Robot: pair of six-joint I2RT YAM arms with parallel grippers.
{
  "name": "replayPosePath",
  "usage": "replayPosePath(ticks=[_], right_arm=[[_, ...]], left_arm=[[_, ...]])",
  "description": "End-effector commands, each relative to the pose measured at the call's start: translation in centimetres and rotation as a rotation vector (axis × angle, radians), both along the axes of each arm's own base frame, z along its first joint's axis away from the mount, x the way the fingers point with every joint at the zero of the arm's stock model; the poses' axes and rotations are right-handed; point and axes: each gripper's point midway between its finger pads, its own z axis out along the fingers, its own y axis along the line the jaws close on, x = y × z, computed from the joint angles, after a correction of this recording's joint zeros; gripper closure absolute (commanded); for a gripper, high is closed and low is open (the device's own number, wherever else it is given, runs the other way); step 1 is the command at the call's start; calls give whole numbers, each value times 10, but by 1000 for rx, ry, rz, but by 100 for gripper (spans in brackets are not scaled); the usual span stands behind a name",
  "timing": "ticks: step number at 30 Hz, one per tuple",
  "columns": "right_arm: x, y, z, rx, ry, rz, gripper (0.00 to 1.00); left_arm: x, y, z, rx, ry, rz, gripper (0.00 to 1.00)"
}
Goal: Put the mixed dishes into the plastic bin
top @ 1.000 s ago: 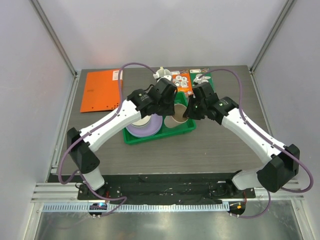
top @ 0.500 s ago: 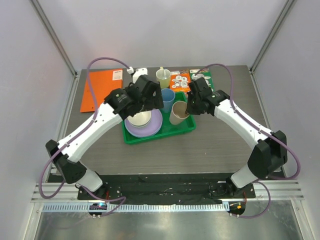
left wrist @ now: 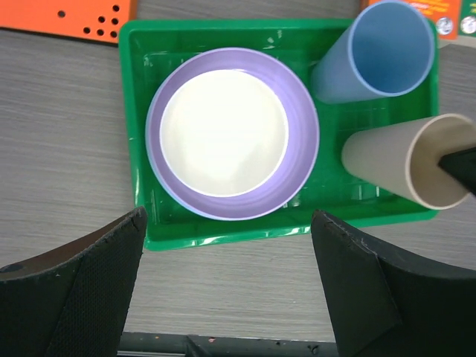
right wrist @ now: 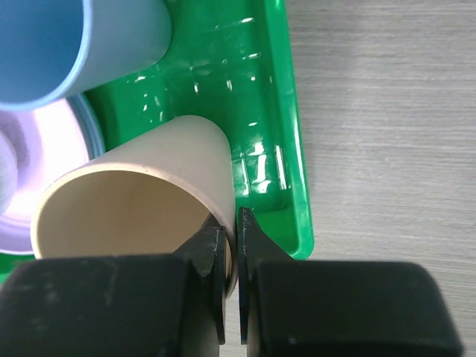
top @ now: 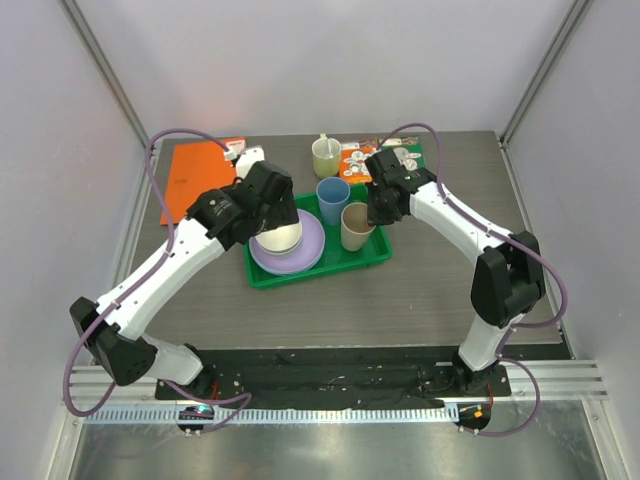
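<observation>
The green bin holds a lilac plate with a cream bowl on it, a blue cup and a beige cup, both upright. My right gripper is shut on the beige cup's rim wall, one finger inside and one outside, over the bin's right end. My left gripper is open and empty, high above the bin's near edge, looking down on the bowl and plate. I cannot make out any light blue plates.
An orange folder lies at the back left. A yellow-green mug with a spoon stands behind the bin, beside orange and green cards. Bare table lies in front of the bin.
My left gripper has moved to the left, still over the bin, and hangs above the bowl on the lilac plate. My right gripper has stayed on the beige cup, which shifted slightly toward the back.
</observation>
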Motion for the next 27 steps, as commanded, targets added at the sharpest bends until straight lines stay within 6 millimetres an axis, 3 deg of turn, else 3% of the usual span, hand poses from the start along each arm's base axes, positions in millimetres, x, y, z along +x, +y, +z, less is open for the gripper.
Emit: replayPosePath(ticks=[1,10,16,20,22,27], right_arm=[[21,-1,18,-9,-58,-4,99],[33,-6,21,-39,-70,-15,88],[29,1,6,-8,-14,1,83],[26,1,6,-2,-9,-3,71],[25,0,8,1,-15,-10,52],[19,-1,29,33,-57,-6,35]], left_arm=[[5,9,10,-23,-44,38,10],[3,29,-2,-5,-26,81,9],[-2,39,-5,-9,-22,96,9],[-3,44,-6,-6,-16,106,8],[-3,45,-7,-9,-13,113,7],[-5,52,-20,-14,15,141,4]])
